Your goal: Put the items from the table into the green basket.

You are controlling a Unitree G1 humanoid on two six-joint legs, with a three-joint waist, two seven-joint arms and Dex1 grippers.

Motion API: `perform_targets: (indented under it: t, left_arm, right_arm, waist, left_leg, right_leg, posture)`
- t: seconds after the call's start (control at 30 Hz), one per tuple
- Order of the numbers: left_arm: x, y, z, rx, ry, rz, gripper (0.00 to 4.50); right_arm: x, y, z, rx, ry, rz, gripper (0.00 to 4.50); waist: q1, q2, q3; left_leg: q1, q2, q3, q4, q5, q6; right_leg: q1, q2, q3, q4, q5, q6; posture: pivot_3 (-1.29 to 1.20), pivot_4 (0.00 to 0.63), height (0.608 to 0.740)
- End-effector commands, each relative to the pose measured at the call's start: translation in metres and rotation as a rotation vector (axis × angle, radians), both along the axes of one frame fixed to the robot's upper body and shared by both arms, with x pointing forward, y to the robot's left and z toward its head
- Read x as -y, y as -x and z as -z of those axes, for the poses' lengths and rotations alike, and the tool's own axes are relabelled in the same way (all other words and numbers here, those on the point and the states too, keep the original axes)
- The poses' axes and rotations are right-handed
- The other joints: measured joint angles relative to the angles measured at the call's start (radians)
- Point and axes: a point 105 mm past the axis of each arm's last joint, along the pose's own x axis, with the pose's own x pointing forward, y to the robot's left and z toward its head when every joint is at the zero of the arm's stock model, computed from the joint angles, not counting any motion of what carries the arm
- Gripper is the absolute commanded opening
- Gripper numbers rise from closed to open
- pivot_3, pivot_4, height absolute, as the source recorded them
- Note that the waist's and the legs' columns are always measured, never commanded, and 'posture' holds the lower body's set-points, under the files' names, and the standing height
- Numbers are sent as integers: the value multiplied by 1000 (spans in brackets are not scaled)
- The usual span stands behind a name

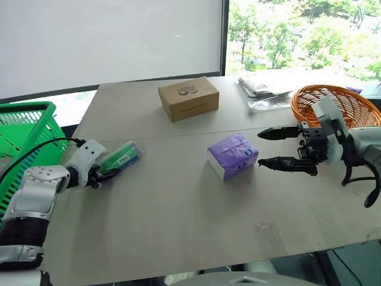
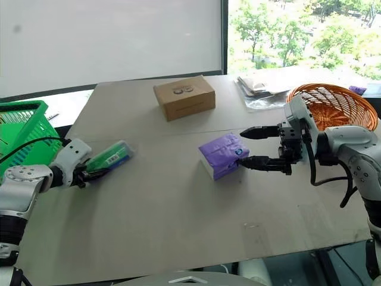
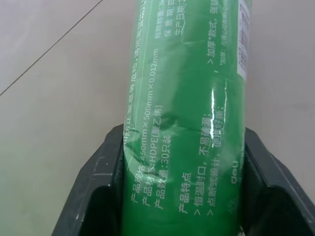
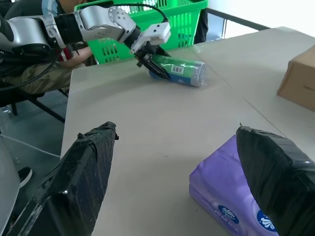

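Item: green cylindrical plastic packet [image 1: 120,157], lying on beige counter [image 1: 178,214].
Left hand [image 1: 102,177] is closing around its near end for lifting; right hand [image 1: 284,148] is hovering open beside purple soft pack [image 1: 232,155].

The packet [image 1: 121,157] between the left gripper's [image 1: 107,176] black fingers is glossy green with white print and a white-and-blue label. The pack [image 1: 233,155] beside the right gripper's [image 1: 280,148] black fingers is purple with a small white logo. The box [image 1: 188,98] is brown with a dark logo. The basket [image 1: 27,141] is bright green, slotted in a grid. The bowl [image 1: 337,105] is orange wicker. The table [image 1: 178,208] is beige-grey.
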Motion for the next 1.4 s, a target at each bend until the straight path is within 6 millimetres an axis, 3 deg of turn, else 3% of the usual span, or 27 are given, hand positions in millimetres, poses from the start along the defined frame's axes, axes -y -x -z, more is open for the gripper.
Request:
perform_targets:
  t: [0.03,0.13,0.27,0.33,0.4,0.6,0.73,0.8,0.97,1.17,1.3,1.4]
  left_arm:
    - [5,-2,0,-2,3,4,1929]
    - [-1,-18,-33,142,-2,-62,1926]
    - [-23,-47,-132,541,10,-260,1926]
    - [-45,-45,-163,631,-18,-367,1926]
    - [-74,-33,-184,665,-148,-451,1926]
    - [-157,25,-204,631,-396,-719,1926]
    - [-183,48,-196,598,-438,-810,1926]
    - [-183,46,-182,568,-422,-789,1926]
    - [-183,40,-166,559,-424,-784,4260]
    - [-174,25,-166,605,-374,-729,4393]
    - [-125,-9,-174,695,-149,-484,4393]
    - [-57,-23,-174,675,136,-168,4393]
  right_arm:
    - [-2,5,-17,67,-54,-6,4169]
    - [-7,8,-22,65,-88,-22,4169]
    - [-17,9,-38,61,-178,-57,4169]
    - [-24,8,-45,61,-215,-83,4169]
    - [-31,5,-50,66,-243,-108,4169]
    - [-40,-7,-56,85,-275,-124,4169]
    - [-42,-11,-62,109,-304,-125,4169]
    - [-44,-12,-63,116,-311,-133,4169]
    - [-44,-12,-64,126,-304,-139,4169]
    - [-35,-21,-43,124,-216,-52,4169]
    - [-16,-31,12,186,77,5,4169]
    - [1,-46,47,290,311,40,4169]
  waist:
    - [0,-1,-1]
    - [0,-2,-2]
    - [3,-15,2]
    - [1,-23,0]
    - [-7,-22,0]
    - [-10,-19,-2]
    - [8,-22,-4]
    - [32,-22,-4]
    - [74,-30,-9]
    - [86,-36,-17]
    - [88,-36,-22]
    - [80,-35,-22]
  left_leg:
    - [0,0,0,0,0,0]
    - [0,0,-1,0,0,0]
    - [-3,0,-10,4,0,0]
    - [-6,1,-15,7,0,-1]
    - [-6,2,-14,7,0,-1]
    - [-4,-1,-8,-2,-1,-2]
    - [-9,-1,-10,-2,-1,-2]
    - [-12,-2,-11,-2,0,-2]
    - [-18,-5,-15,0,1,-4]
    - [-18,-5,-16,1,1,-4]
    - [-18,-6,-15,1,1,-4]
    - [-20,-7,-14,4,1,-4]
  right_leg:
    - [0,0,0,0,0,0]
    - [0,0,-1,0,0,0]
    - [0,0,-8,1,0,-1]
    - [0,2,-13,1,4,-6]
    - [0,2,-13,0,4,-7]
    - [-6,-1,-6,0,4,-7]
    - [-8,-2,-9,0,4,-7]
    - [-11,-4,-10,0,4,-7]
    - [-15,-6,-14,2,4,-8]
    - [-15,-7,-15,2,4,-8]
    - [-15,-8,-15,2,4,-7]
    - [-15,-8,-15,3,4,-7]
  posture:
    - [109,4,740]
    - [102,2,740]
    - [144,1,740]
    - [157,0,740]
    - [172,0,740]
    - [204,0,740]
    - [228,0,740]
    - [228,0,740]
    - [229,0,740]
    - [198,0,740]
    - [191,0,740]
    - [178,0,740]
